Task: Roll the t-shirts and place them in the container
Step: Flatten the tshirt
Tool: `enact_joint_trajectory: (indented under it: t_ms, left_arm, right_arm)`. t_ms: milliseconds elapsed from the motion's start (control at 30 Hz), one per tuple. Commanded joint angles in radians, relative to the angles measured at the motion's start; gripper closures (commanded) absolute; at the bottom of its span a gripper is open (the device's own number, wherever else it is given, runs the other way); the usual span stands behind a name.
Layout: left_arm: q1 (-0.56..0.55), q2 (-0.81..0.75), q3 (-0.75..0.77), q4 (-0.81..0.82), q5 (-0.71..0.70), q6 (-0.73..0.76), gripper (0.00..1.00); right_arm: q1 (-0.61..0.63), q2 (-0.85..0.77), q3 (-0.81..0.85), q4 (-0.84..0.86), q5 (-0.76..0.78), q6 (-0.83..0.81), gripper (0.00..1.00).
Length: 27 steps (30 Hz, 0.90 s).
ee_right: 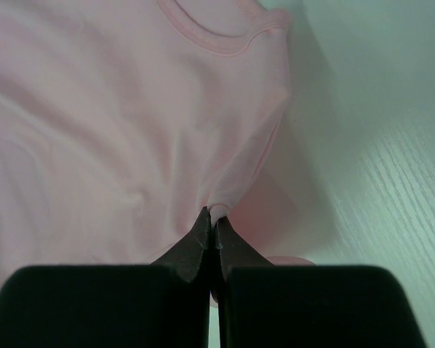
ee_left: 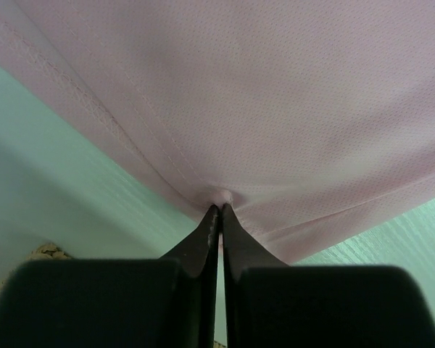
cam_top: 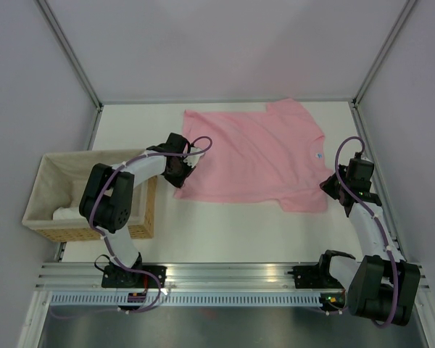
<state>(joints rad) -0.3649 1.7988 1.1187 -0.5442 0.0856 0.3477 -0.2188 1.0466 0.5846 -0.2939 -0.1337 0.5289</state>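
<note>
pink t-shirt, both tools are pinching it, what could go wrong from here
Left tool and right tool each grip only a tiny nip of the t-shirt edge, so it may slip out when pulled. The shirt lies skewed and rumpled, so the roll might come out uneven.

There is one plain light-pink short-sleeved t-shirt [cam_top: 254, 156] of soft fabric. It carries one small white neck label [cam_top: 317, 155]. There is one rectangular wicker basket [cam_top: 38, 190] with pale cloth lining, and in it lies one white object [cam_top: 64, 212]; what it is, I cannot tell. There are two white-and-black robot arms: one left arm [cam_top: 134, 170] and one right arm [cam_top: 370, 228]. Each arm has one black two-finger gripper, so two in total: the left gripper [ee_left: 219, 208] and the right gripper [ee_right: 212, 215]. There is one white table [cam_top: 225, 232].
</note>
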Motion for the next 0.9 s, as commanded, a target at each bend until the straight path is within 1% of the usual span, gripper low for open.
enact_joint_trajectory:
  t_ms: [0,200,367,567,667,767,867]
  left_arm:
    - [0.003,-0.016,-0.008,-0.013,0.017,-0.018,0.97]
    - [0.004,-0.061,-0.013,-0.013,0.0,-0.016,0.98]
    - [0.026,-0.159,-0.016,-0.01,0.006,-0.007,0.98]
    - [0.076,-0.301,-0.097,-0.016,0.046,0.017,0.98]
    - [0.081,-0.34,-0.135,-0.034,0.063,0.043,0.98]
    - [0.086,-0.355,-0.174,-0.033,0.074,0.06,0.98]
    - [0.089,-0.337,-0.209,-0.042,0.126,0.079,0.98]
  right_arm:
    - [-0.004,-0.019,0.011,0.006,0.014,-0.01,1.0]
    - [-0.004,-0.022,0.021,0.001,0.016,-0.012,1.0]
    - [-0.004,-0.023,0.029,-0.008,0.017,-0.004,1.0]
    - [-0.005,-0.02,0.001,0.004,0.017,0.011,1.0]
    - [-0.005,-0.017,-0.002,0.007,0.013,0.014,1.0]
    - [-0.005,-0.022,0.0,0.004,0.011,0.014,1.0]
    - [-0.005,-0.028,-0.012,0.007,-0.009,0.017,1.0]
